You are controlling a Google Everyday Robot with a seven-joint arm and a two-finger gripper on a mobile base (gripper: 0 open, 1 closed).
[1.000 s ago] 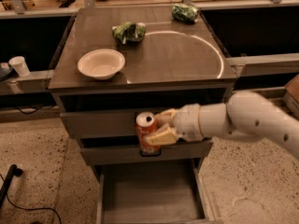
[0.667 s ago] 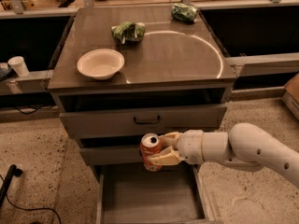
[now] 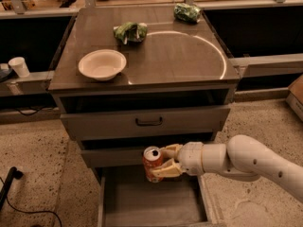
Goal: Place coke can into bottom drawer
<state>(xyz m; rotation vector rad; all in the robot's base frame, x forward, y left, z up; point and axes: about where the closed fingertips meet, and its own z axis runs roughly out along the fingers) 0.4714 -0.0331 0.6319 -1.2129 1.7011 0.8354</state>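
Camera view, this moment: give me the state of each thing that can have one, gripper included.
gripper: shut on the coke can, in front of the cabinet above the open bottom drawer.
coke can: roughly upright, held in the air, not yet in the drawer.
bottom drawer: pulled open.
handled drawer: not pulled out.
white bowl: upright, empty, on the cabinet top.
green snack bags: lying on the cabinet top.
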